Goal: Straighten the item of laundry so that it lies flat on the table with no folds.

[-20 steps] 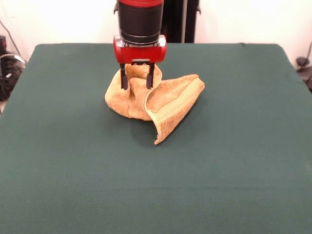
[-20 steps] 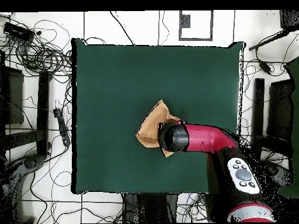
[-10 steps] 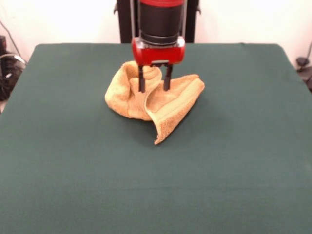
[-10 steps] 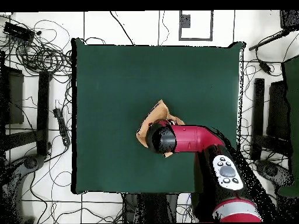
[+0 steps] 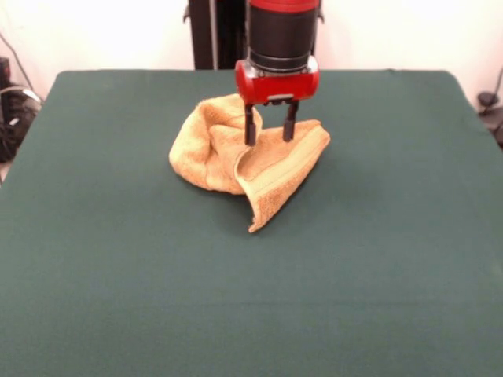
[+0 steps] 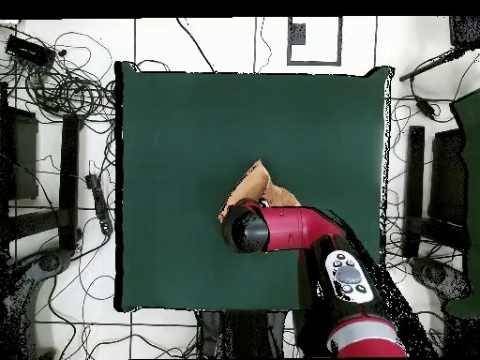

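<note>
The golden-orange towel (image 5: 236,153) lies crumpled in a heap on the dark green table (image 5: 118,275), a little beyond its middle, with one ribbed edge running down to a corner that points toward the camera. My gripper (image 5: 269,132) hangs straight down over the heap's right part. It is open, and its two dark fingers (image 5: 250,126) are apart just above the cloth, with nothing between them. In the overhead view the arm (image 6: 281,230) covers most of the towel (image 6: 255,184); the gripper is hidden under it.
The robot's dark pedestal (image 5: 216,31) stands behind the table's far edge. Cables and black stands (image 6: 56,141) lie on the floor around the table in the overhead view.
My gripper has moved to the right across the towel in the front view, from its left-hand hump to its right part. The towel has not moved.
</note>
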`<action>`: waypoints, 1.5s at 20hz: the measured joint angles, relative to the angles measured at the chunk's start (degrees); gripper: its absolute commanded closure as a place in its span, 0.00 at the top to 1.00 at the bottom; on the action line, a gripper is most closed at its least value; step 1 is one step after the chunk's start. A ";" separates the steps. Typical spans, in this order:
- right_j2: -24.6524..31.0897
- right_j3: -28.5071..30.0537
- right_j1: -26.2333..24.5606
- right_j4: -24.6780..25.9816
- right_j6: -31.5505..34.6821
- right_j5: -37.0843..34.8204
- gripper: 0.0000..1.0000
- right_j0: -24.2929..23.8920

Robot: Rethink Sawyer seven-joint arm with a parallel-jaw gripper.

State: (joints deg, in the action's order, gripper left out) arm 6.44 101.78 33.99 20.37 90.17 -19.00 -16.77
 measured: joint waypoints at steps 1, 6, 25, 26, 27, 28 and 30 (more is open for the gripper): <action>-0.03 0.07 -0.03 0.00 0.00 0.00 1.00 -0.01; -0.33 0.08 -0.14 -0.02 0.00 0.00 1.00 -0.17; -0.35 -1.06 2.94 -3.02 0.00 -6.63 1.00 -4.42; -0.33 -1.45 3.25 -3.34 0.00 -7.73 1.00 -4.45; -0.32 -1.59 3.35 -3.43 0.00 -8.09 1.00 -4.44; -0.31 -2.01 3.61 -3.71 0.00 -8.93 1.00 -4.42; -0.31 -2.18 3.77 -3.80 0.00 -9.20 1.00 -4.42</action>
State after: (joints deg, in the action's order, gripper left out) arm 6.12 99.60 37.77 16.57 90.17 -28.20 -21.19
